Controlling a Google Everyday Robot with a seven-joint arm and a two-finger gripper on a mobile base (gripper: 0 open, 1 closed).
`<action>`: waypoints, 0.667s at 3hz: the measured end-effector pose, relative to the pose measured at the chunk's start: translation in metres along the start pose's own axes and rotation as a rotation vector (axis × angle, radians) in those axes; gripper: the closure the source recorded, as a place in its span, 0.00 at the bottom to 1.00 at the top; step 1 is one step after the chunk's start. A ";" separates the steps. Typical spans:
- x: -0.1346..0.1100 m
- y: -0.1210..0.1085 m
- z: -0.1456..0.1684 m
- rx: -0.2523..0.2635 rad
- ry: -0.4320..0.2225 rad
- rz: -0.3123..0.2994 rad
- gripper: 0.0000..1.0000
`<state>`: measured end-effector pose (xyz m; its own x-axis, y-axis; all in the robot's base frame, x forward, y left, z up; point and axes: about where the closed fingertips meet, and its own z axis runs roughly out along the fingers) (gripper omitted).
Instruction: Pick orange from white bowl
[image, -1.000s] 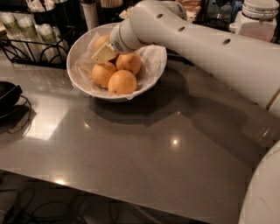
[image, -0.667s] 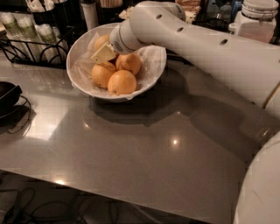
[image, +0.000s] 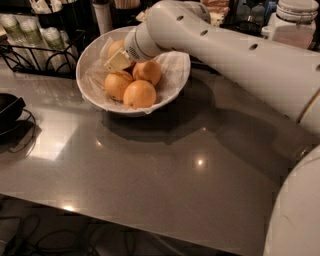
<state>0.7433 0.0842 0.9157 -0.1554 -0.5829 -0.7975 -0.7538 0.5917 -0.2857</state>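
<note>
The white bowl (image: 172, 75), lined with crinkled white paper, stands at the back left of the grey table. Three deep-orange fruits lie in it at the front (image: 139, 94), the left (image: 118, 85) and the middle (image: 147, 71). The paler orange (image: 115, 47) lies at the bowl's back, partly hidden. My gripper (image: 118, 61) reaches into the bowl from the right on the long white arm (image: 225, 55). It sits right against the paler orange, just in front of it and above the left fruit.
A black wire rack (image: 35, 47) with pale cups stands at the back left. A small black dish (image: 9, 111) sits at the left edge. Jars and containers (image: 295, 20) line the back right. The robot's white body (image: 295, 215) fills the lower right.
</note>
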 end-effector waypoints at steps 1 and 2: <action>0.000 0.000 0.000 0.000 0.000 0.000 0.69; 0.000 0.000 0.000 0.000 0.000 0.000 0.92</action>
<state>0.7433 0.0842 0.9157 -0.1553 -0.5830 -0.7975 -0.7539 0.5917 -0.2856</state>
